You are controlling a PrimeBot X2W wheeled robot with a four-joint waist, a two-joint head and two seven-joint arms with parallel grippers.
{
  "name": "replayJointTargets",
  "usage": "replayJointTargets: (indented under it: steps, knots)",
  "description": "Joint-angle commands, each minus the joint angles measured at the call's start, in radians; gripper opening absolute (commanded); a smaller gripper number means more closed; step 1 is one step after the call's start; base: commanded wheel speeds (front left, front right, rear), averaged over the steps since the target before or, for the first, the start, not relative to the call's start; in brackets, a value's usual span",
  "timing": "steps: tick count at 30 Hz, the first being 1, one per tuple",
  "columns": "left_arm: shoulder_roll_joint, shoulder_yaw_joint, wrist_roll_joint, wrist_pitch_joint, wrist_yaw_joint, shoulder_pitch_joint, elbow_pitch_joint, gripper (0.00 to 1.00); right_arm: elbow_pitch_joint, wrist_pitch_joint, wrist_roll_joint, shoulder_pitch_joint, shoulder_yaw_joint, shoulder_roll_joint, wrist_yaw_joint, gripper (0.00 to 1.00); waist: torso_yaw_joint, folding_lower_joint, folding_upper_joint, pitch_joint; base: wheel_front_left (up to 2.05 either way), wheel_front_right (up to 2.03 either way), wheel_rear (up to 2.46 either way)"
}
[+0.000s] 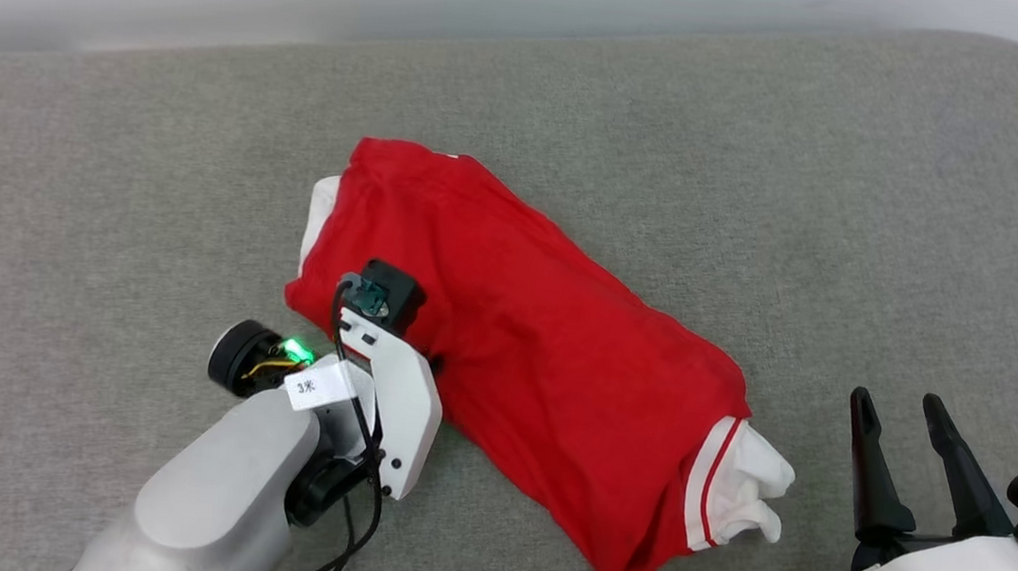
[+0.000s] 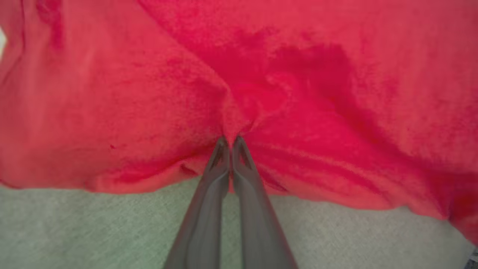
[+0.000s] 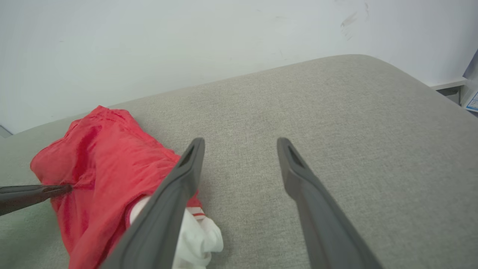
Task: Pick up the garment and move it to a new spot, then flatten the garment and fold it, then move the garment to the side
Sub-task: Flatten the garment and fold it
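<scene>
Lying bunched, red garment (image 1: 540, 346) with white striped-trim sleeve (image 1: 748, 486), pinched by left end effector (image 2: 230, 140); right end effector (image 1: 895, 398) spread.

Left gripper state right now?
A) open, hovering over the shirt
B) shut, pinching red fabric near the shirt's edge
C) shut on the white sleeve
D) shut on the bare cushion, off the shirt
B: in the left wrist view the left gripper has its fingers pressed together, with a pucker of the garment gathered at the tips, just in from its red edge.
</scene>
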Motion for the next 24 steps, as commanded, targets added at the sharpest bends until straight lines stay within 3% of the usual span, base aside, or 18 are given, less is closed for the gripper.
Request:
replayJointTargets:
  steps: [1,7,14,24]
  knots:
    - [0.005,0.005,0.012,-0.042,0.007,-0.002,-0.031,0.0,0.005,-0.003,0.005,-0.004,-0.007,0.001,0.0,1.0,0.014,0.0,0.0,-0.015,0.0,0.0,0.0]
    - [0.035,0.021,0.026,-0.121,0.043,0.073,-0.167,0.0,0.011,0.008,0.003,0.017,-0.019,0.001,0.0,1.0,0.05,0.0,0.0,-0.058,0.0,0.0,0.0]
    - [0.1,0.033,-0.014,-0.119,0.14,0.315,-0.375,0.0,-0.002,0.029,-0.005,0.042,-0.034,0.001,0.0,1.0,0.106,0.0,0.0,-0.109,0.0,0.0,0.0]
    - [0.112,0.015,-0.119,-0.077,0.256,0.649,-0.432,0.0,-0.036,0.065,-0.019,0.078,-0.038,0.001,0.0,1.0,0.148,0.0,0.0,-0.168,0.0,0.0,0.0]
